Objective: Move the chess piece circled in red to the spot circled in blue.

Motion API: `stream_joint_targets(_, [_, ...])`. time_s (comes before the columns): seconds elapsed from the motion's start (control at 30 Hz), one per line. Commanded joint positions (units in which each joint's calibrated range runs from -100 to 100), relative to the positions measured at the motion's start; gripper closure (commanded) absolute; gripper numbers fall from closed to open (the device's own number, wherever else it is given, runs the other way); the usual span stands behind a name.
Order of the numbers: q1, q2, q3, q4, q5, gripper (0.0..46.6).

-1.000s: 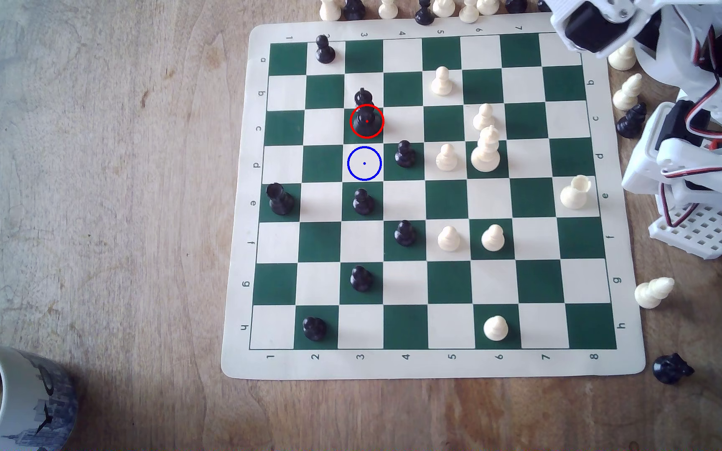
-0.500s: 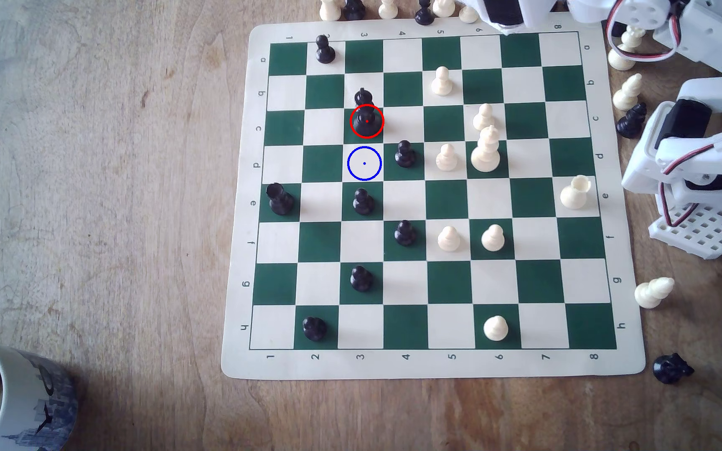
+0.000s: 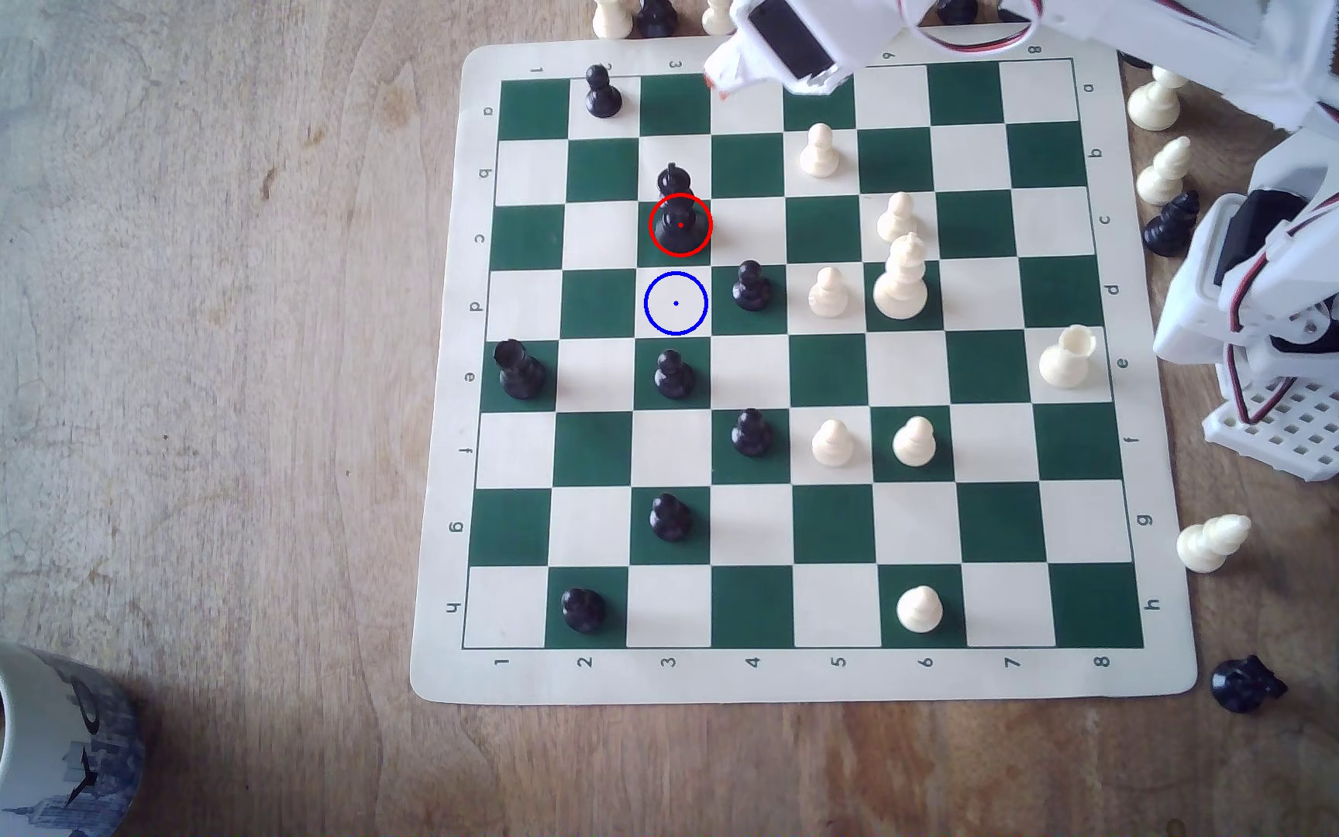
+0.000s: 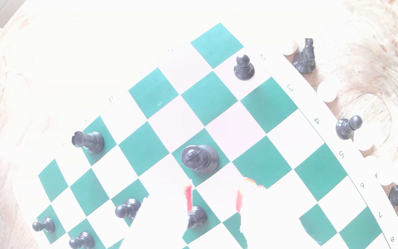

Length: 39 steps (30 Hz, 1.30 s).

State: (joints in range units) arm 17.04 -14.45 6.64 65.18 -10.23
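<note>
In the exterior view the white plastic arm [image 3: 972, 32] has reached further toward the view's left than a moment ago, and its gripper [image 3: 719, 80] now hangs above the top row of the board [image 3: 441, 563], near column 4, well apart from the piece [image 3: 679, 217]. The piece has not moved: tall, slim, glossy black, with a wide round base, it stands on the red-ringed green square in column 3. The spot [image 3: 676, 303], a cream square with a thin blue ring and dot, lies just below it, touching that square. The board is a flat mat on a worn wooden table [image 3: 167, 362]. In the wrist view, very overexposed, the piece [image 4: 199, 158] is seen from above, and the gripper [image 4: 213, 198] shows two red-edged fingers [image 4: 188, 198] standing apart, holding nothing.
</note>
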Motion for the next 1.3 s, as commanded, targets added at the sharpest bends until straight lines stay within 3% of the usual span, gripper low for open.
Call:
stream_joint_targets(0.0, [-0.81,3.67,-5.01,-1.71,0.68,33.7])
stream_joint_targets(0.3, [-1.35,9.95,-5.28,-2.36,4.35,31.7])
stream_joint_targets(0.63, [-2.06,15.13,-8.82,-4.41,3.71,27.9])
stream_joint_targets(1.27, [-2.76,20.23,-2.11,-9.49,3.66,27.6])
